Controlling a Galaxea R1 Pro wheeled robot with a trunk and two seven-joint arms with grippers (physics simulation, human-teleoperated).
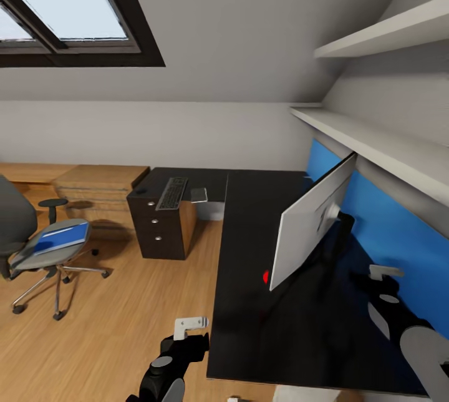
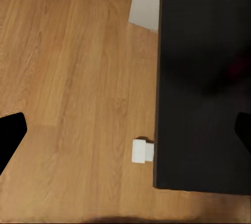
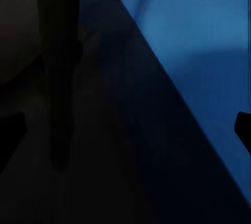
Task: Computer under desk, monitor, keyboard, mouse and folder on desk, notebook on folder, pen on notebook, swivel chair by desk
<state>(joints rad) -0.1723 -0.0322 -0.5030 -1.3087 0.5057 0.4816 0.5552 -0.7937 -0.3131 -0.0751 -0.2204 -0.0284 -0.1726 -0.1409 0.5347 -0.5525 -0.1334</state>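
The monitor (image 1: 310,222) stands on the black desk (image 1: 249,327), its pale back toward me. On the desk's far leg lie the keyboard (image 1: 172,193), a flat grey notebook (image 1: 199,195) beside it and a small dark mouse (image 1: 138,190) at the corner. The swivel chair (image 1: 37,246) stands on the floor at the left with the blue folder (image 1: 61,238) on its seat. My left gripper (image 1: 190,326) (image 2: 125,135) hangs open over the floor by the desk's edge (image 2: 198,78). My right gripper (image 1: 385,272) (image 3: 125,130) is open over the desk behind the monitor. Pen and computer are out of view.
A blue back panel (image 1: 399,227) (image 3: 198,36) and two white wall shelves (image 1: 386,146) bound the desk on the right. Drawers (image 1: 156,224) sit under the far leg, a wooden dresser (image 1: 100,193) beyond. The white end of the desk's foot shows at the desk's corner.
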